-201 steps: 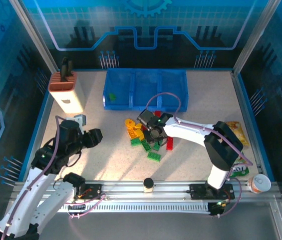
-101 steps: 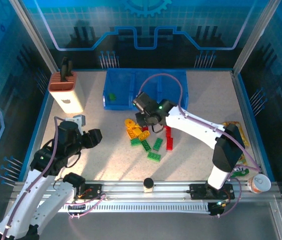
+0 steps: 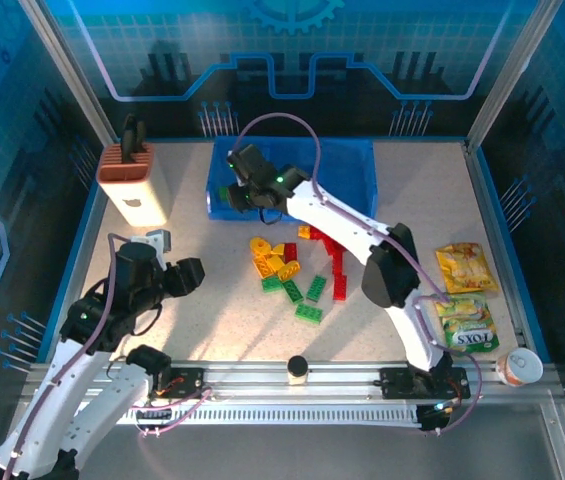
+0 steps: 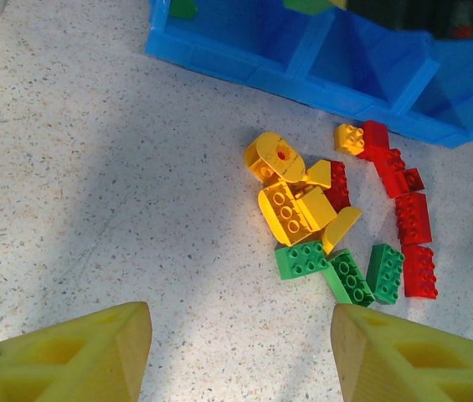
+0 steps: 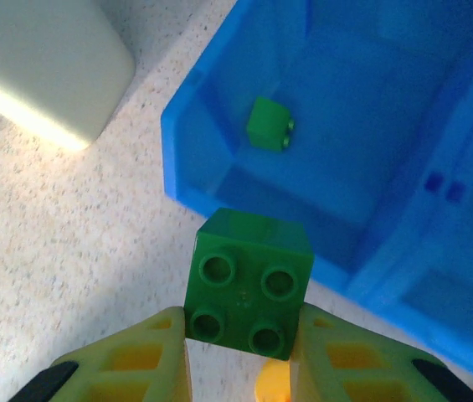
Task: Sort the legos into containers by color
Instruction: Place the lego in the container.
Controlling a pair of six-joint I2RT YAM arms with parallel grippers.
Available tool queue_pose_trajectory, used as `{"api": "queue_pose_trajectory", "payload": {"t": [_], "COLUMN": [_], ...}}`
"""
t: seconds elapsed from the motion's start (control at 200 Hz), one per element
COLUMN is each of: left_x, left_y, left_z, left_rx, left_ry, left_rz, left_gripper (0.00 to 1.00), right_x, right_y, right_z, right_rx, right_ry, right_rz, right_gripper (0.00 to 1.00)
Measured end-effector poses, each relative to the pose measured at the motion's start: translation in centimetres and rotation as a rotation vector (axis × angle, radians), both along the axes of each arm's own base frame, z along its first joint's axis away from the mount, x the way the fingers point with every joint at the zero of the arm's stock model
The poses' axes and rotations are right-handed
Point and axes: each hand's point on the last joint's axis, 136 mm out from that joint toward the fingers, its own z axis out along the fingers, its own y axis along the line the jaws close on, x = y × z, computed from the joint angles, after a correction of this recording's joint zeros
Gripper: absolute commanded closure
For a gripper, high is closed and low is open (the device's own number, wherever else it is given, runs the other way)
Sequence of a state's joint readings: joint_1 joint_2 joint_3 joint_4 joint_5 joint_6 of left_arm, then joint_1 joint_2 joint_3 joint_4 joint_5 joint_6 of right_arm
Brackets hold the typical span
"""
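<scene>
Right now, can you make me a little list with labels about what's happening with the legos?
right jaws: shut on a green brick, near the tray
left jaws: open, nothing between them
left bin: one small green brick inside
pile: yellow, red and green bricks on the table, not yet sorted

Yellow fingers (image 5: pixel 148 356) pinching green brick (image 5: pixel 249 283), blue bin (image 5: pixel 211 180) – green piece (image 5: pixel 269 124) inside

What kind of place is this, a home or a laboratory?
Most likely a robot laboratory cell: two robot arms bolted to a metal rail, a table enclosed by blue panels, and toy bricks with a blue tray set out for practice.
</scene>
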State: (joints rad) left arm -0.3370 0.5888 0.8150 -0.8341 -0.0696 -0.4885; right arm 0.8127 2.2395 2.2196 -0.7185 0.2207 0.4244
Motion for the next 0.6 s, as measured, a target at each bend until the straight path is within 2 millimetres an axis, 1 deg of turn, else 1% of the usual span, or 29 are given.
{"api": "queue_pose_trajectory", "payload": {"t": [0.105,0.23,0.435,0.52,0.595], "left_x": [0.0,0.0,0.0,0.0,0.0], "left_y": [0.0,0.0,0.0,0.0,0.0], "left_z": [0.0,0.0,0.0,0.0,0.0], "left_rx": [0.000,0.000,0.000,0.000,0.000], "left_ry": [0.000,0.000,0.000,0.001,0.001], "left_rz": [0.000,0.000,0.000,0.001,0.000], "left_gripper": [0.40,0.40,0.40,0.40,0.40], "right_x": [2.3,3.9,4.5,4.5,4.5], "right_y": [1.2,1.7,1.6,1.6,1.6], "right_z": [-0.7,-2.3,-5.8,-6.7,-6.9], "right_rx": [0.015,0.013,-0.024,-0.036,-0.040], "right_ry": [-0.016,-0.016,0.022,0.034,0.037], "right_rz": [-0.007,-0.018,-0.027,-0.027,-0.027], "right_gripper": [0.69,0.69,0.69,0.67,0.65]}}
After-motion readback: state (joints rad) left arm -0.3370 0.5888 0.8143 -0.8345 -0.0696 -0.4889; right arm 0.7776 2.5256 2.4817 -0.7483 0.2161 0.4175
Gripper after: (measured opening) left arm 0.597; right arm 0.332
